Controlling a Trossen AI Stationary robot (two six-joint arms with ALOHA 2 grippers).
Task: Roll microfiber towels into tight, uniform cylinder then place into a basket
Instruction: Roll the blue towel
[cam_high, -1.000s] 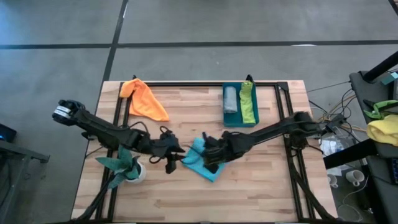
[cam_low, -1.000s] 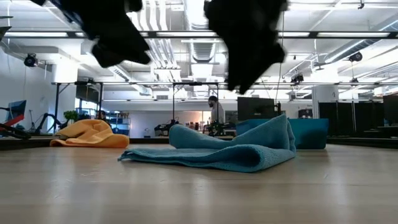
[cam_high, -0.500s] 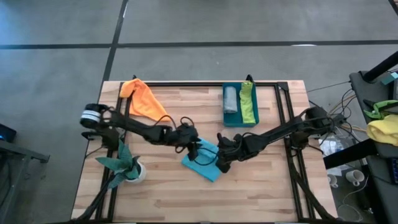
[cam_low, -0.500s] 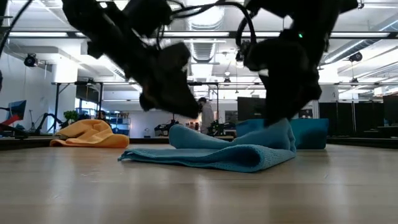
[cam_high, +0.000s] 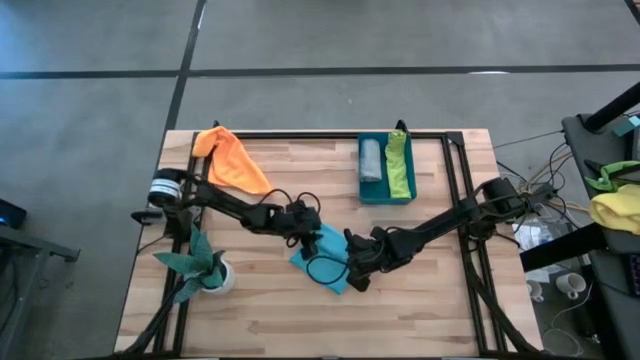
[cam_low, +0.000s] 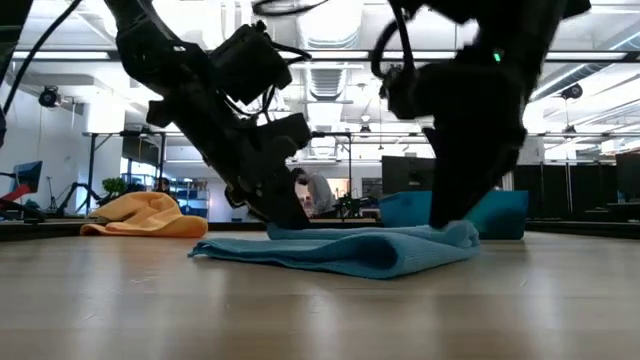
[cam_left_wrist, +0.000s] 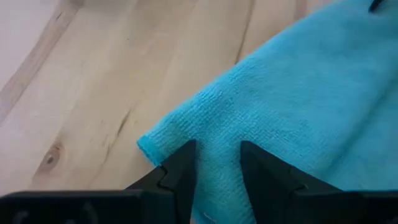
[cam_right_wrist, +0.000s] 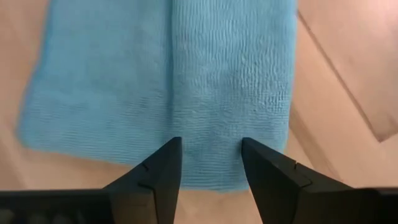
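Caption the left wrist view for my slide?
Left pincer, open, straddles the turquoise towel near its corner on the table.

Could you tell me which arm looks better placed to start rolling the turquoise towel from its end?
Probably the right. The right gripper is down squarely over the folded end of the turquoise towel, fingers straddling it. The left gripper sits only at a corner on the other side.

Even, diffuse light falls from overhead on the pale wooden plank worktop (cam_high: 420, 290) in the high view, leaving only faint, soft shadows and no glare. In the low view, rows of bright ceiling strip lights (cam_low: 330, 12) from ten to two o'clock backlight both dark arms into near silhouettes. The wrist views are bright and partly soft on the weave of the folded turquoise microfiber towel (cam_right_wrist: 205, 81), while the nearest dark fingers (cam_left_wrist: 180, 171) look sharper.
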